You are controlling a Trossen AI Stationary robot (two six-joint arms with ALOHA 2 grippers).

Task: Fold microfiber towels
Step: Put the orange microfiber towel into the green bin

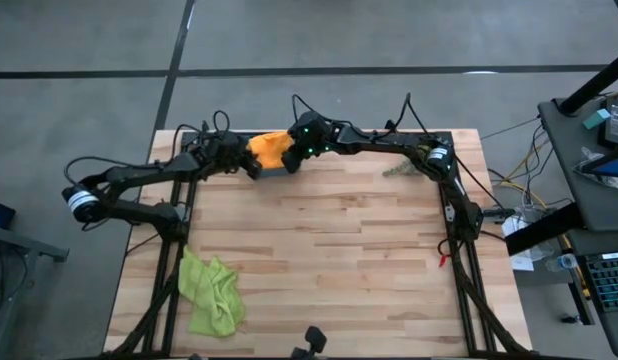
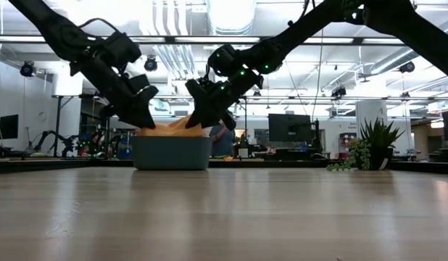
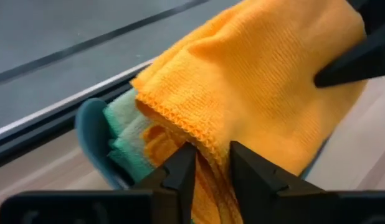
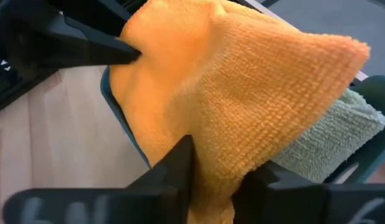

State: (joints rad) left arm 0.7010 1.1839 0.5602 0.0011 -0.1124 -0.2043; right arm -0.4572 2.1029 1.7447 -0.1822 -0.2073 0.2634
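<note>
While both dark arms meet at the far edge of the pale wooden table (image 1: 329, 240), a folded orange microfiber towel (image 1: 270, 149) sits on top of a small teal plastic bin (image 2: 172, 153). The left gripper (image 3: 210, 165) has its two fingers a narrow gap apart, with a fold of the orange cloth lying between them. The right gripper (image 4: 212, 168) is at the towel's other side, its fingers likewise slightly parted around the fabric; whether either one is actually pinching the cloth I cannot tell. In the bin beneath the orange towel lies a folded pale sage green towel (image 4: 332, 140), so at least two cloths appear to be folded and stowed. A crumpled lime green towel (image 1: 211, 291) lies loose near the front left corner of the table, well apart from the bin, and appears not yet folded. A small green plant sprig (image 1: 398, 168) rests near the right arm. No pink or yellow towel can be made out.
</note>
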